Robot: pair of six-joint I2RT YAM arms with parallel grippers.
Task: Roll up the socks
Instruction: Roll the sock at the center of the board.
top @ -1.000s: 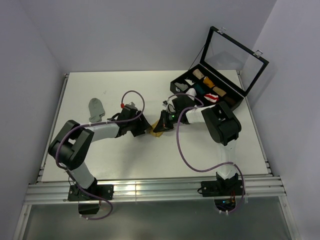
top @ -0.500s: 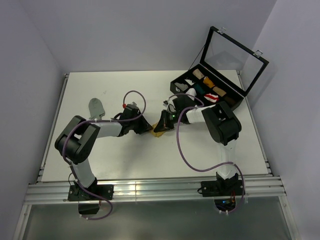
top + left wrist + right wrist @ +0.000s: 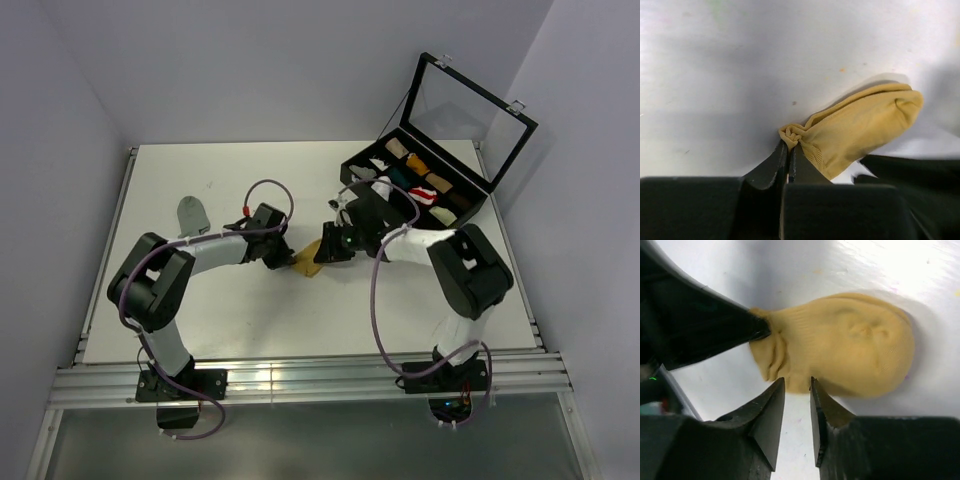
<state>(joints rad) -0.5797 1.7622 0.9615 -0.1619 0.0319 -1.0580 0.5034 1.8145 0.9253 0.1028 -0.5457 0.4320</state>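
- Left wrist view — the left gripper (image 3: 788,145) is clamped tight, jaws together, on a bunched corner of the mustard-yellow sock (image 3: 860,127). The rest of the sock lies flat on the table (image 3: 740,60) beyond the fingertips.
- From that pinched end the sock's long axis runs away from the left gripper and off to the right of that view, ending in a rounded, closed end.
- Right wrist view: the right gripper (image 3: 796,382) has its jaws a narrow gap apart with nothing between them. Their tips sit at the sock's long side edge, close to the gathered end — touching or just short, I cannot tell.
- Seen from there, the sock lies crosswise to the right gripper, gathered end on the left, rounded end on the right.
- Top external view: the sock sits about mid-table, between the two grippers. The grey sock (image 3: 193,213) lies flat well apart, toward the left edge. The black case (image 3: 465,112) stands with its lid up at the far right corner.
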